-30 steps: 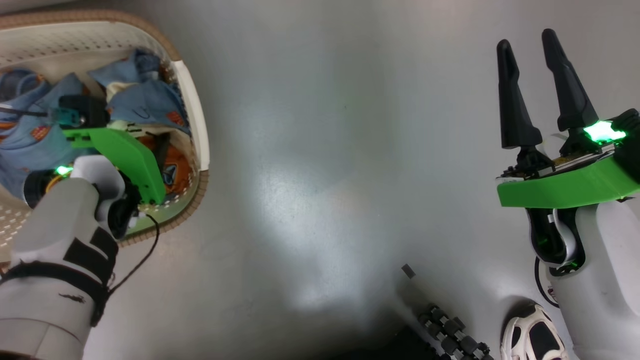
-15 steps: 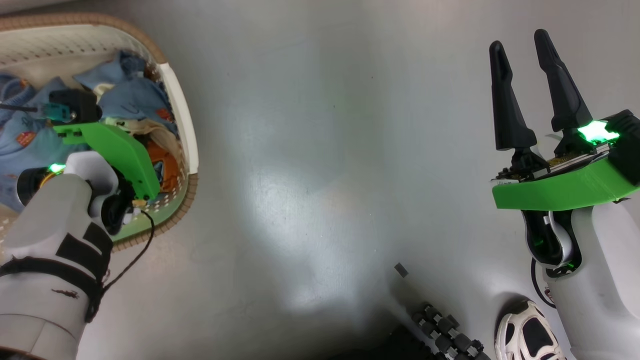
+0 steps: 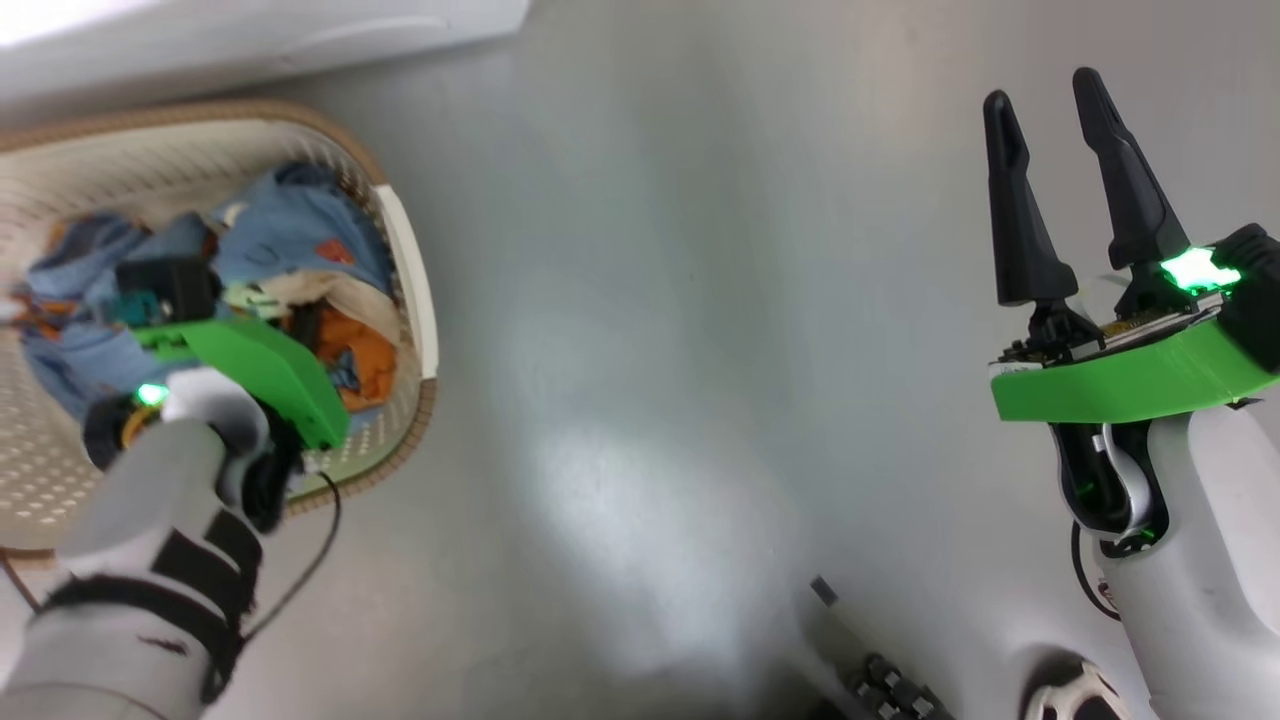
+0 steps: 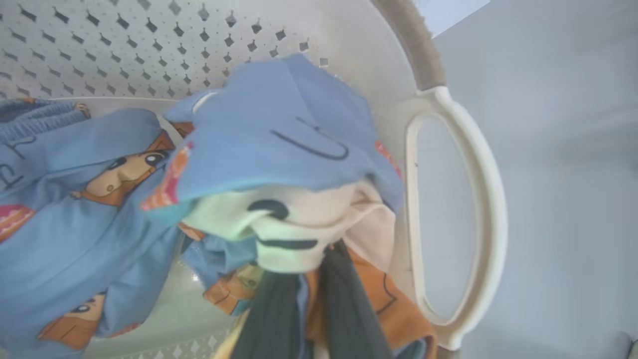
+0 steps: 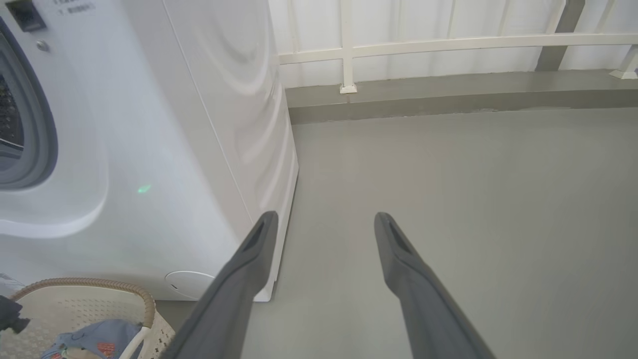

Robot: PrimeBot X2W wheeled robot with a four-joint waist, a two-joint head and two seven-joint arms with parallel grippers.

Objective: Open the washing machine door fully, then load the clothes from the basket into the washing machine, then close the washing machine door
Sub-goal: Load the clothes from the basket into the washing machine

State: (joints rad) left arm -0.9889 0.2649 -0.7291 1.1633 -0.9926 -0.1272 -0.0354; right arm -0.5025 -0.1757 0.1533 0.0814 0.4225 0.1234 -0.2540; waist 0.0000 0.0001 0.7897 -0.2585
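Clothes (image 3: pixel 290 225) lay heaped in the basket (image 3: pixel 410 290) at the left of the head view, blue cloth with orange and cream patches. The basket stood on the grey floor (image 3: pixel 650 350), just in front of the white base of the washing machine (image 3: pixel 250 40). The left arm (image 3: pixel 150 500) reached down over the basket's near right corner, and its green wrist plate (image 3: pixel 260 370) covered the fingers there. Well apart at the right, the right gripper (image 3: pixel 1040 90) hung above bare floor. Its two dark fingers pointed up the view with a clear gap between them and held nothing. A white and black shoe (image 3: pixel 1075 695) showed at the bottom edge near it.

In the left wrist view, the left gripper (image 4: pixel 309 279) had its fingers (image 4: pixel 349 309) drawn close together, with a strip of blue and orange cloth pinched between them. A bunch of blue and cream fabric sat over the fingertips and hid them. More of the clothes spread to the left across the basket's bottom, in front of its perforated wall. The basket's cream handle (image 4: pixel 478 189) was just to the right of the gripper.

In the right wrist view, the right gripper's fingers stood wide apart over the floor, touching nothing. The washing machine filled the left side, with its grey seal (image 5: pixel 35 124) and a sliver of the drum (image 5: pixel 7 114) at the edge. The basket sat in the lower left corner, close to the machine's front, with blue cloth inside. A white railing (image 5: pixel 448 45) ran along the far wall.
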